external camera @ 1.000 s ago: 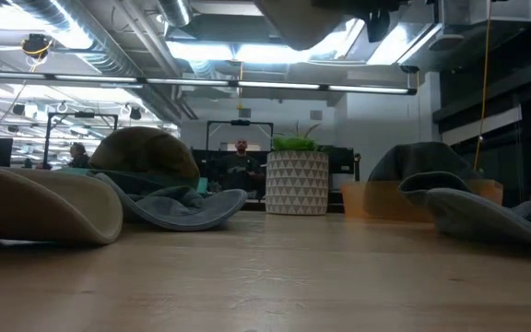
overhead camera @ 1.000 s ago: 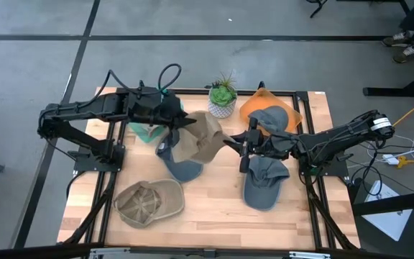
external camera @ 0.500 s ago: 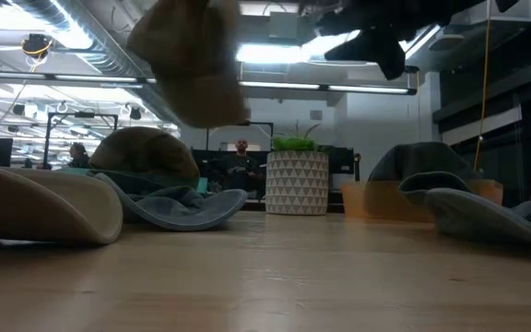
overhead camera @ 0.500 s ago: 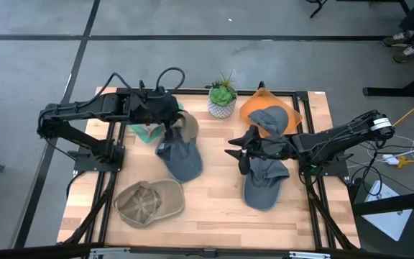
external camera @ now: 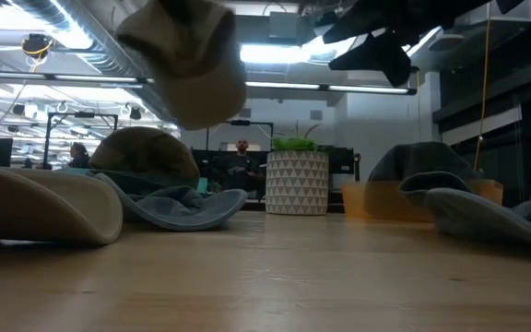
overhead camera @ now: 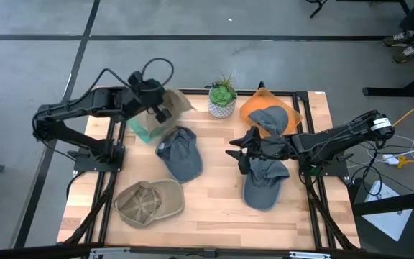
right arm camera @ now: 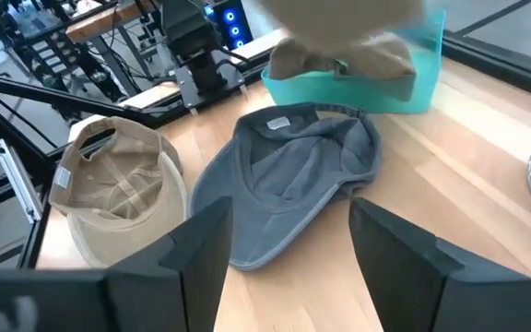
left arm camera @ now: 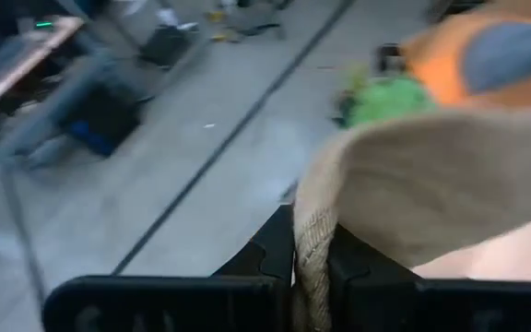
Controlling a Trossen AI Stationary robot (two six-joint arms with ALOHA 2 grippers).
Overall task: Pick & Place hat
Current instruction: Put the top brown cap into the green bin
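left claw [left arm camera: 310,267] pinching soft tan hat [overhead camera: 172,101] by crown edge, hanging over teal bin [overhead camera: 144,129], far left of bench [overhead camera: 214,208]. right claw [overhead camera: 237,152] standing wide, empty, mid-bench.

Grey concrete floor [overhead camera: 279,18] all round the wooden table [overhead camera: 214,194], crossed by a dark line running 9 to 3 o'clock above it, with a second line slanting off at 11 o'clock. Low view: open ceiling with ducts [external camera: 109,41] and long strip lights [external camera: 275,85]; dark wall at 3 o'clock. Cables and yellow cord [overhead camera: 408,115] lie at 3 o'clock.
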